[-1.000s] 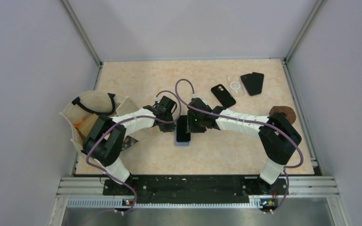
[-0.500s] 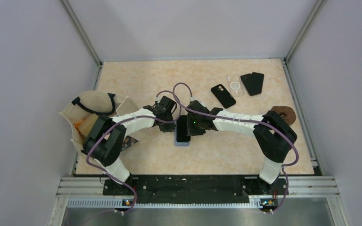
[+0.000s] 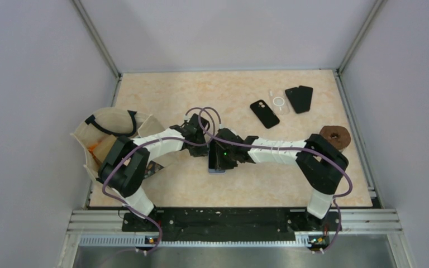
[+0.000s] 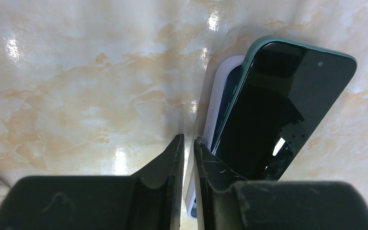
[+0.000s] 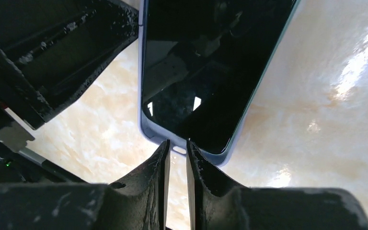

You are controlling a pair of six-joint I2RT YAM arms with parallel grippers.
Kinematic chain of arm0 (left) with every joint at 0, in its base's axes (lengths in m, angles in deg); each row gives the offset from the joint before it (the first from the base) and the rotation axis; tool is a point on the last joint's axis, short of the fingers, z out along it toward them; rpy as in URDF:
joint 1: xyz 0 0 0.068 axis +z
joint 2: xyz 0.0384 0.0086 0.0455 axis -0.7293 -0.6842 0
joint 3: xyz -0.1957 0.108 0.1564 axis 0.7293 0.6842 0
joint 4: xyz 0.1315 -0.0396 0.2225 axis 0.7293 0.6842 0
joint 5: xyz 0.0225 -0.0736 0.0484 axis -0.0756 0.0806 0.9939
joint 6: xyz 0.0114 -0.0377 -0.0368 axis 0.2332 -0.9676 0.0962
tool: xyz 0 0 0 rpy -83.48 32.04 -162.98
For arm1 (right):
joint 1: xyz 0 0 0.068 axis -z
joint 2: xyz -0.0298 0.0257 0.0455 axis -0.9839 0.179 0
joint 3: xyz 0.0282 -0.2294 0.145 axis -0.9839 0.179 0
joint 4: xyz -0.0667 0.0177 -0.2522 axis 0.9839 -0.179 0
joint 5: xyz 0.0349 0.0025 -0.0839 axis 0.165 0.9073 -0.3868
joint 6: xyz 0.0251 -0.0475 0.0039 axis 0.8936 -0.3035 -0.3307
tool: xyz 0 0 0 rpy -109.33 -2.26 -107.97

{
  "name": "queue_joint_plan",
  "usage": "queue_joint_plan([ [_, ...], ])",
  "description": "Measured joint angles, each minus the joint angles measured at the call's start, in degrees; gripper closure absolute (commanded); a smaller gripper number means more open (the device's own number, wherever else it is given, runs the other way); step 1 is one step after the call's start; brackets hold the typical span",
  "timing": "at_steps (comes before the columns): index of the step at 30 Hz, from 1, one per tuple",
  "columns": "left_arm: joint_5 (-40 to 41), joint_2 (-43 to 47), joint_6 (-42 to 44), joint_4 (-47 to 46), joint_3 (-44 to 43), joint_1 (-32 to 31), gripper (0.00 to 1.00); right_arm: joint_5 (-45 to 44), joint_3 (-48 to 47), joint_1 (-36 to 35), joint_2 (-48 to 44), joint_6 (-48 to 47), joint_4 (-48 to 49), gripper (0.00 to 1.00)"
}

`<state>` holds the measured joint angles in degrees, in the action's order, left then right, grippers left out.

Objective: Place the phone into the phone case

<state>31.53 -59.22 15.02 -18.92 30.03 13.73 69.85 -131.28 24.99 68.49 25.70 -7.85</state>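
Marbled beige table (image 3: 268, 178), item at centre: phone (image 4: 278, 110) lying screen-up in pale phone case (image 4: 216, 103), one long side riding above the case wall. Left gripper (image 4: 188, 140): fingers almost pressed together, tips beside that wall. Right gripper (image 5: 177, 143): fingers likewise nearly together, tips at the case's end. Further phone cases (image 3: 299, 99) well apart.

phone (image 4: 278, 110) tilted in phone case (image 4: 216, 108)

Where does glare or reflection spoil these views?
Left wrist: bright glare spots on the glossy table, a light patch mirrored in the phone screen. Right wrist: strong glare on the table at right, screen full of reflections. Top external: even light, sharp.
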Motion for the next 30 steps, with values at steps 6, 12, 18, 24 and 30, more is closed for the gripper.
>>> queue_joint_plan([
  [6, 0.09, 0.04, 0.00, -0.20, 0.11, 0.00, 0.77, 0.81, 0.50, 0.28, -0.35, 0.59, 0.04, 0.80],
  [12, 1.66, 3.15, 0.52, 0.44, 0.59, -0.02, 0.74, 0.72, -2.84, 4.35, -2.54, -2.62, -3.61, 0.75],
  [18, 3.56, 12.92, 0.57, 1.46, 4.42, -0.98, 0.76, 0.94, -14.21, 11.93, -0.61, -9.90, -4.09, 0.75],
  [24, 3.80, 20.98, -3.08, 3.41, 11.43, -6.69, 0.84, 4.11, -26.10, 16.33, 11.61, -17.55, -2.25, 0.71],
  [30, 2.78, 22.69, -7.85, 3.06, 15.26, -12.70, 0.93, 7.93, -28.89, 16.96, 21.31, -23.08, -2.99, 0.62],
])
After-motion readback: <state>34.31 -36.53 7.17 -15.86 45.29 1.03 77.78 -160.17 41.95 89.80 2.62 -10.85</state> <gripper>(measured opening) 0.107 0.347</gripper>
